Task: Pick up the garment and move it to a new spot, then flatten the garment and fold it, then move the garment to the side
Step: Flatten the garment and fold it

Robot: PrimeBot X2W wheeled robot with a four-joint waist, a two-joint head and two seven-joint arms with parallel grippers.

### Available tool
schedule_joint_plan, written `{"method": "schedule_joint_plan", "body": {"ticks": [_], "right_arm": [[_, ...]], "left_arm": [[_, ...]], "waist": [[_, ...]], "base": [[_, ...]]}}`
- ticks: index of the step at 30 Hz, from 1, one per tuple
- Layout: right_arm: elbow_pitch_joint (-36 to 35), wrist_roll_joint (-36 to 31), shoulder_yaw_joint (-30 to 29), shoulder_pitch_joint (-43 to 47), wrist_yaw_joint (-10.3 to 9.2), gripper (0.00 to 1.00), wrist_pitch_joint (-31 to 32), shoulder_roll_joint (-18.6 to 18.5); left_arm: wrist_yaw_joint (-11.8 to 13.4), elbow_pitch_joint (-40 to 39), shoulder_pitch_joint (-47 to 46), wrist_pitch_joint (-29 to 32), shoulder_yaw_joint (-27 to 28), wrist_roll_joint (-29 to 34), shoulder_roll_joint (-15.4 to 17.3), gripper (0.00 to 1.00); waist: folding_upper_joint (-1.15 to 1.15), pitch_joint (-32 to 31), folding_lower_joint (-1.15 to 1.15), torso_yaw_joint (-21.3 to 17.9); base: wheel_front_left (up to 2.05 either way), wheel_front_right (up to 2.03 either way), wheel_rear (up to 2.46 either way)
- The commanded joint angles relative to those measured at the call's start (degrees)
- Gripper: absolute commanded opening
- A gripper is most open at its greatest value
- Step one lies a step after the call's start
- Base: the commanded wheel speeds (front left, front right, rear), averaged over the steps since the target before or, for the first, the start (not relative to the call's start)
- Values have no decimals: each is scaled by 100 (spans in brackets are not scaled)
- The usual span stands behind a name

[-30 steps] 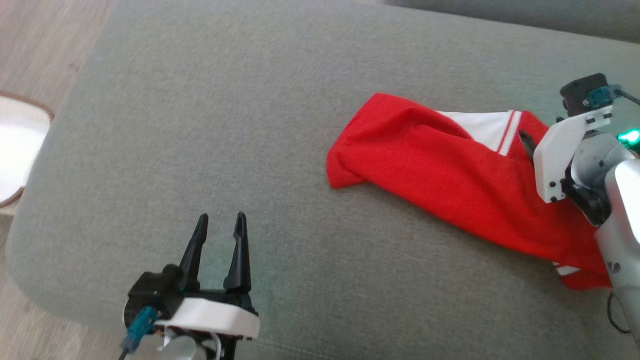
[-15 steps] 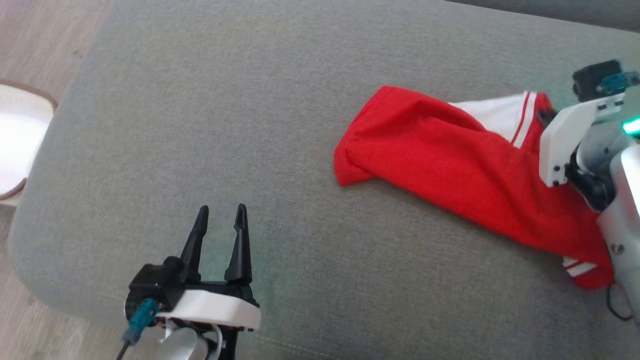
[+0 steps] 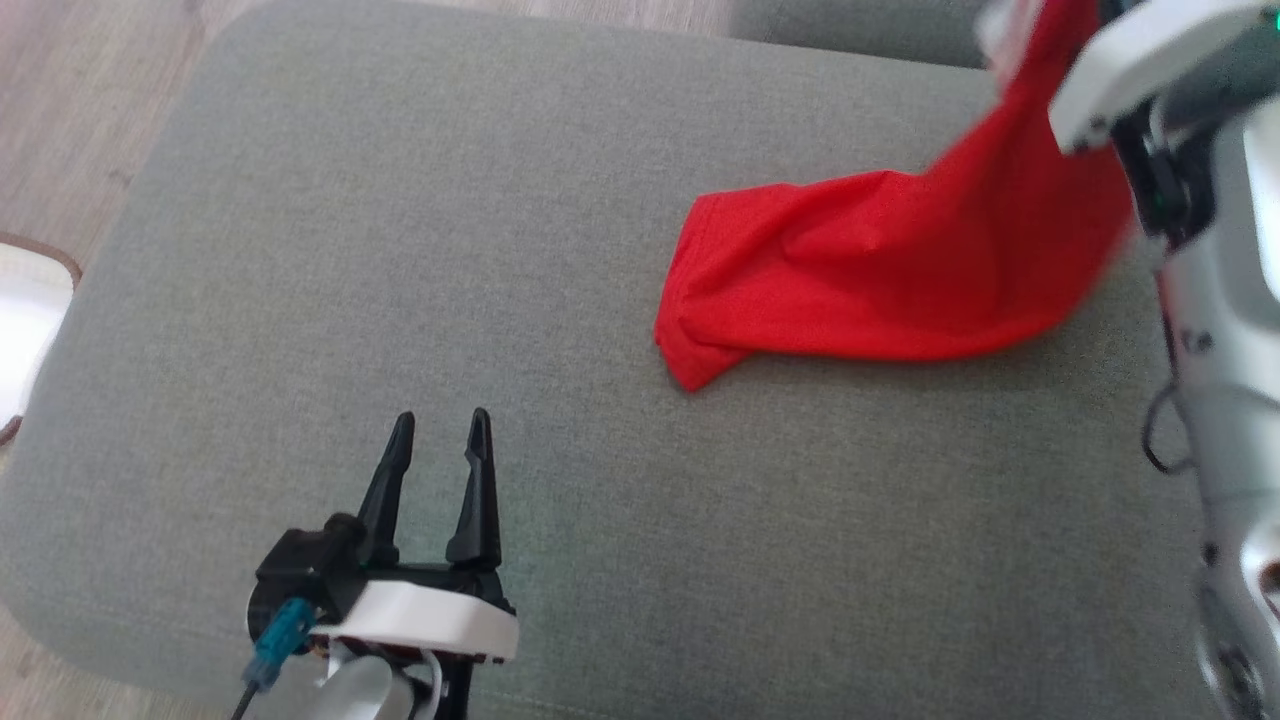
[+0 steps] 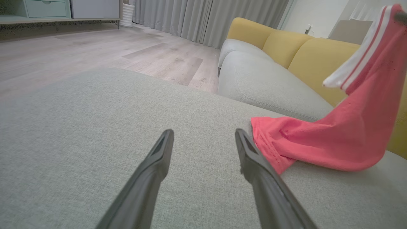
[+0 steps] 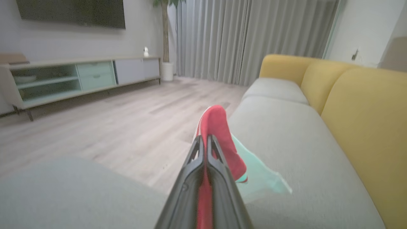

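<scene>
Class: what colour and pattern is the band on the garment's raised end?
White band with a red stripe, best in the left wrist view.

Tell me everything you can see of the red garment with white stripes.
The red knit garment with white striped trim is crumpled. One end is raised, pinched in the shut right gripper; the cloth slopes down from there, and its hemmed far end rests on the grey fabric cushion. The open left gripper stands apart from it.
</scene>
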Motion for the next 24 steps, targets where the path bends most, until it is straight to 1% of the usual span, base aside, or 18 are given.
{"method": "schedule_joint_plan", "body": {"ticks": [1, 5, 8, 10, 13, 19, 21, 24], "right_arm": [[-218, -102, -63, -384, -5, 0, -207, 213], [-266, -276, -308, -670, -5, 0, -626, 565], [-302, -363, -286, -677, -5, 0, -743, 642], [-358, -342, -220, -491, -5, 0, -797, 695], [-534, -368, 31, 140, -5, 0, -822, 619], [-1184, -417, 528, 2022, -5, 0, -903, 285], [-1438, -442, 607, 2625, -5, 0, -876, 188], [-1837, -533, 570, 3410, -5, 0, -809, 63]], "left_arm": [[2, -134, -79, -71, 213, 27, 85, 100], [41, -166, -21, -71, 269, 10, 146, 100], [61, -193, -2, -71, 297, 4, 170, 100], [83, -227, 14, -71, 326, -1, 185, 100], [114, -274, 63, -71, 360, -9, 191, 100], [147, -342, 132, -72, 406, -14, 223, 100], [157, -366, 130, -71, 417, -10, 246, 100], [176, -395, 143, -57, 424, -4, 283, 100]], "waist": [[0, -53, 0, -15], [0, -119, 0, -75], [0, -138, 0, -118], [0, -145, 0, -171], [0, -140, 0, -261], [0, -123, 0, -439], [0, -125, 0, -496], [0, -151, 0, -589]], "base": [[0, 0, 0], [0, 0, 0], [0, 0, 0], [0, 0, 0], [0, 0, 0], [0, 0, 0], [0, 0, 0], [0, 0, 0]]}}
